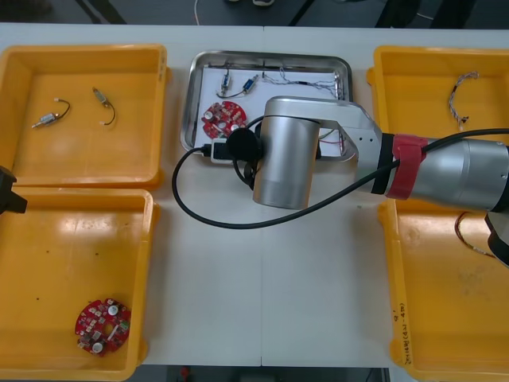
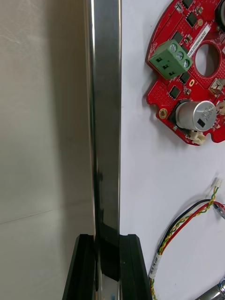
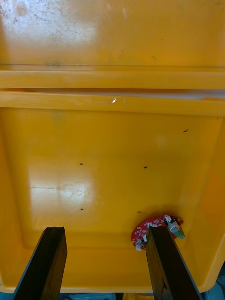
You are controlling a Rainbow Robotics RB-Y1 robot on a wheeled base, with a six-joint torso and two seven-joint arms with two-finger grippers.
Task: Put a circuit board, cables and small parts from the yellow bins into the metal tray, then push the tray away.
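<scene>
The metal tray (image 1: 192, 103), white inside, stands between the yellow bins. It holds a red circuit board (image 1: 223, 118), thin cables (image 1: 298, 77) and small metal parts (image 1: 238, 83). My right arm (image 1: 286, 151) reaches over the tray's near edge. In the right wrist view my right gripper (image 2: 107, 269) is shut on the tray's shiny rim (image 2: 105, 117), one finger on each side. The circuit board (image 2: 192, 70) and a red and yellow cable (image 2: 187, 222) lie just inside. My left gripper (image 3: 105, 262) hangs open over the near left bin (image 3: 112, 154), above another circuit board (image 3: 157, 227).
The far left bin (image 1: 24, 159) holds two small metal parts with hooked wires (image 1: 52, 115). The near left bin's circuit board (image 1: 102, 325) lies by its front wall. A twisted cable (image 1: 461, 95) lies in the far right bin, another cable (image 1: 469, 235) in the near right bin.
</scene>
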